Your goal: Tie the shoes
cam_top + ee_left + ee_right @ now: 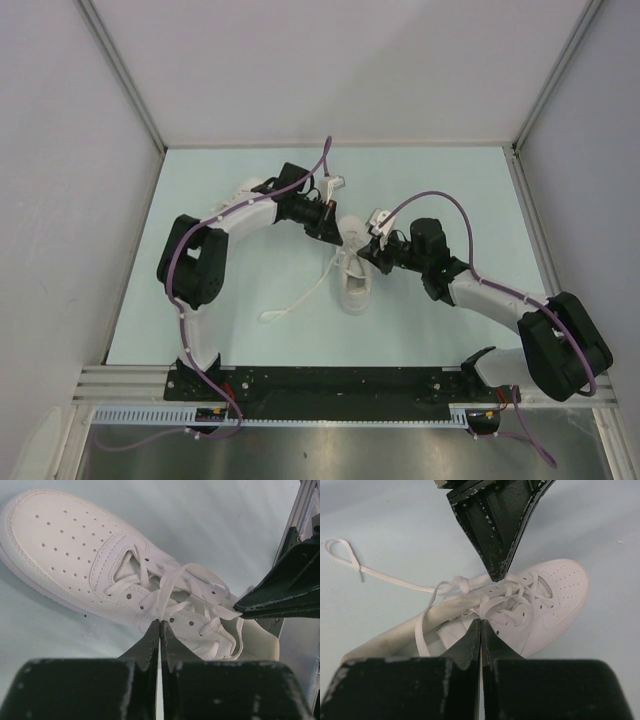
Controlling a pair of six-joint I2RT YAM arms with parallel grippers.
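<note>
One white shoe (356, 285) lies mid-table, its toe pointing away from the arm bases; the other shoe I cannot make out. In the left wrist view the shoe (75, 555) fills the frame, and my left gripper (159, 623) is shut on a lace strand over the eyelets. My right gripper (481, 622) is shut on another lace strand near the shoe's (555, 600) collar. Both grippers meet above the laces: left gripper (343, 235), right gripper (370, 252), tips close together. A loose lace end (342, 550) trails off with a small loop.
The pale green table (230, 260) is enclosed by white walls on three sides. A black rail (330, 380) with the arm bases runs along the near edge. The loose lace (290, 305) lies on the table to the shoe's left.
</note>
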